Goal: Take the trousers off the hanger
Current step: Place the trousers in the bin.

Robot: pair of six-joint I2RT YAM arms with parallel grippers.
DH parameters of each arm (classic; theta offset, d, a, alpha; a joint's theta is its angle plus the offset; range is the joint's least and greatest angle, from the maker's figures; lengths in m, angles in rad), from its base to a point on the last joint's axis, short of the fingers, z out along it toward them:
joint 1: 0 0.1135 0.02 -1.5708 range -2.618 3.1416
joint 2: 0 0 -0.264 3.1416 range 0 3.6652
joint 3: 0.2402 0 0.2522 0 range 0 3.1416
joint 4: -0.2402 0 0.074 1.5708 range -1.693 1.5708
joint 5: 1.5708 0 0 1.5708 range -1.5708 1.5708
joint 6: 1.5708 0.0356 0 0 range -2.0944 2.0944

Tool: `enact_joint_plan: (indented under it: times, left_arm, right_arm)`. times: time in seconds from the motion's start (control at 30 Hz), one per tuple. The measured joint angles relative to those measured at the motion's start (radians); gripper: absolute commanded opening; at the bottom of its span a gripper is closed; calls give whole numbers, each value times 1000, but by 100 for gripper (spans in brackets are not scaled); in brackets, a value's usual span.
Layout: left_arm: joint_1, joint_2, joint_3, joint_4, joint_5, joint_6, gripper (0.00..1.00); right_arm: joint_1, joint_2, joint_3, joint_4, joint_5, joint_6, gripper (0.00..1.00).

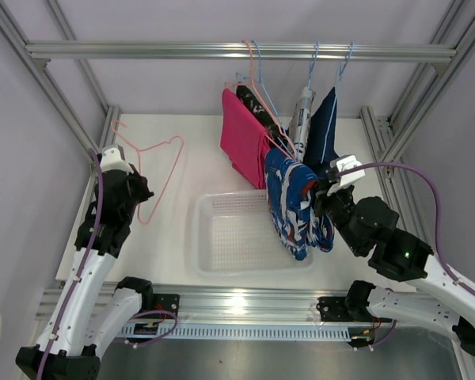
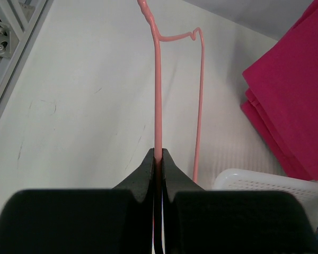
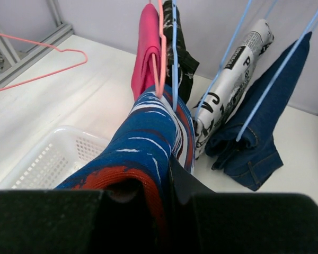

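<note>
Left gripper (image 2: 158,154): fingers together, clamped on the wire of an empty pink hanger (image 2: 158,79), which it holds at the left side of the table (image 1: 182,154).
Right gripper (image 3: 159,190): pinched shut on a fold of the blue trousers with red-white pattern (image 3: 148,137).
Task item location: the blue patterned trousers hang over the right end of the white basket (image 1: 199,237). Their top fold reaches the hanger wires behind, but I judge them already free. No wire carries them.
Other garments, further back: plain pink trousers (image 1: 241,142), black trousers with white pattern (image 1: 256,111), white trousers with black print (image 1: 302,119) and dark blue denim trousers (image 1: 324,131). All four hang from wire hangers hooked on the rail (image 1: 142,51).
Stage (judgement): one hanger appears cleared; its garment is in hand; four remain.
Risk 1: a sideways pull could drag a neighbouring hanger along the rail or unhook it, because the cloth presses against it.
Risk 2: the neighbouring hangers are crowded close together, so a snagged wire could bring the pink or black trousers down too.
Risk 3: the pinch takes only an edge fold, and the cloth could slip out under tension.
Risk 4: the garment hangs at the basket's right rim, so a release there might land it partly outside.
</note>
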Motion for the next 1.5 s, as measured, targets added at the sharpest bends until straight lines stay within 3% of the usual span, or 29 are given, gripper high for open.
enact_joint_plan:
  times: [0.27, 0.5, 0.67, 0.73, 0.77, 0.87, 1.1, 1.3, 1.4, 1.43, 1.5]
  left_arm:
    - [-12, -6, 0, -4, 0, 6, 0]
    - [-19, -16, 0, -4, 0, 12, 1]
    - [-23, -16, 0, -5, 0, 15, 1]
    - [-24, -16, 0, -5, 1, 15, 1]
    - [-24, -16, 0, -5, 1, 15, 0]
    - [-25, -16, 0, -5, 1, 15, 1]
    - [-25, -18, 1, -6, 5, 15, 1]
    - [-26, -18, 1, -6, 10, 15, 0]
    - [-26, -18, 1, -6, 10, 15, 1]
    - [-26, -18, 1, -6, 11, 15, 1]
    - [-26, -18, 1, -6, 11, 15, 1]
  right_arm:
    - [-9, 16, -74, 27, -63, 40, 0]
    - [-5, 159, -237, 251, -263, 156, 0]
    - [16, 294, -262, 380, -369, 232, 0]
    - [37, 344, -261, 427, -390, 249, 28]
    - [47, 367, -260, 445, -399, 257, 52]
    - [73, 441, -239, 472, -447, 280, 73]
    - [118, 512, -190, 475, -599, 330, 84]
    - [142, 491, -158, 502, -724, 373, 84]
    - [153, 447, -158, 496, -739, 375, 60]
    - [155, 426, -158, 495, -731, 376, 43]
    - [158, 393, -158, 491, -712, 369, 31]
